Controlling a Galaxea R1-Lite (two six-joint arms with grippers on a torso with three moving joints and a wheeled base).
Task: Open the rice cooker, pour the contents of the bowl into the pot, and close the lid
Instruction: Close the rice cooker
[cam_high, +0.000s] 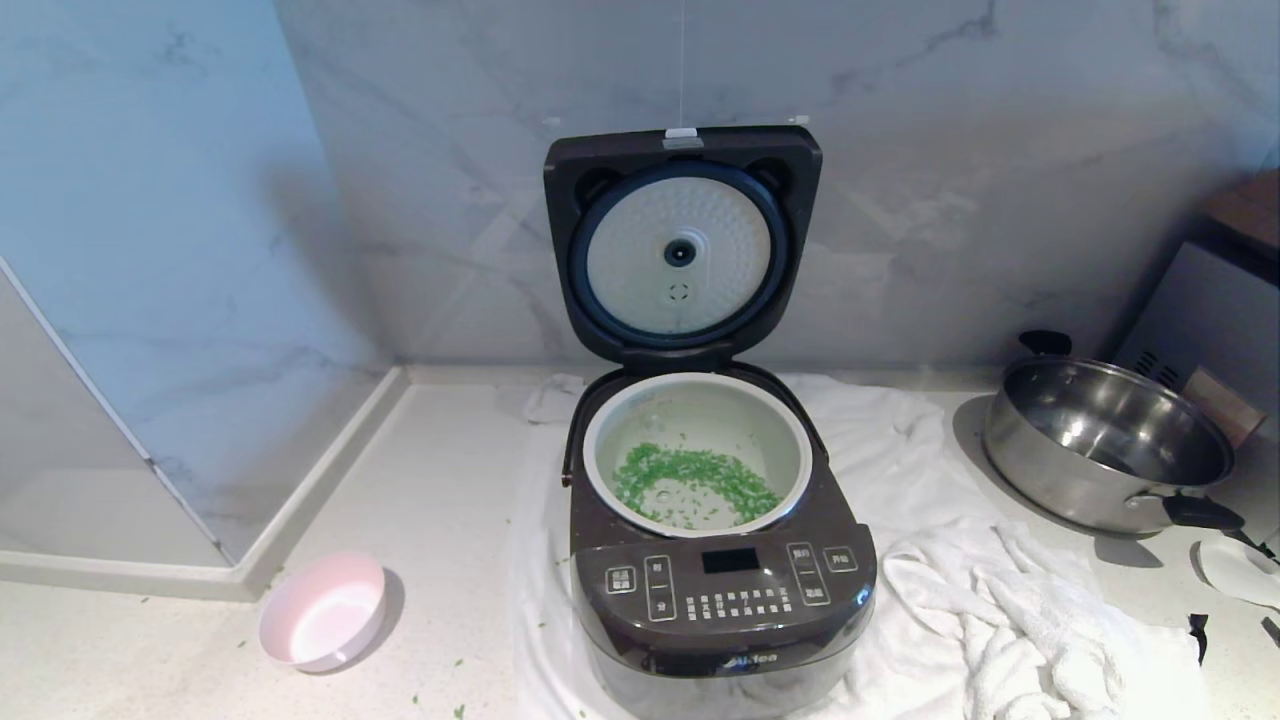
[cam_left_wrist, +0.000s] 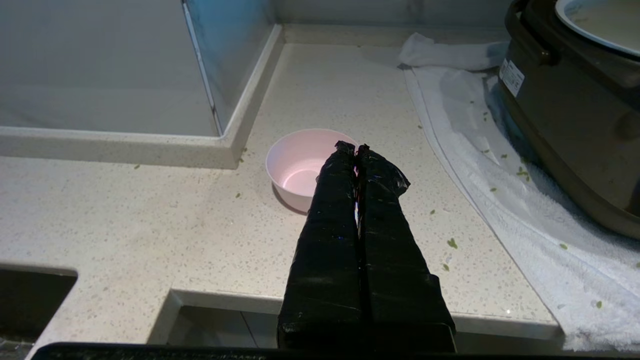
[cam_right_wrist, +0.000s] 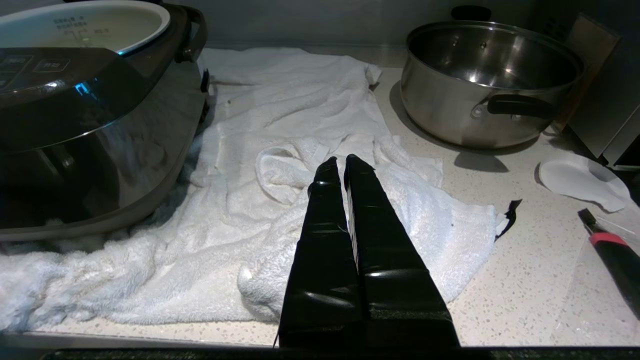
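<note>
A kitchen: speckled stone counter (cam_high: 440, 500), marble-look wall, rice cooker (cam_high: 720, 600), steel pot (cam_high: 1105, 445).

The rice cooker (cam_high: 720, 590) was dark brown-grey; its lid (cam_high: 682, 245) carried a white dimpled disc. The white pot (cam_high: 697, 452) held bright green contents (cam_high: 692, 478). The bowl (cam_high: 322, 611) was pale pink, the towel (cam_high: 1010, 620) white, the countertop (cam_high: 420, 500) speckled off-white.

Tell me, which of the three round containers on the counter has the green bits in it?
The white pot inside the open rice cooker holds the green bits. The pink bowl on the left and the steel pot on the right hold none.
</note>
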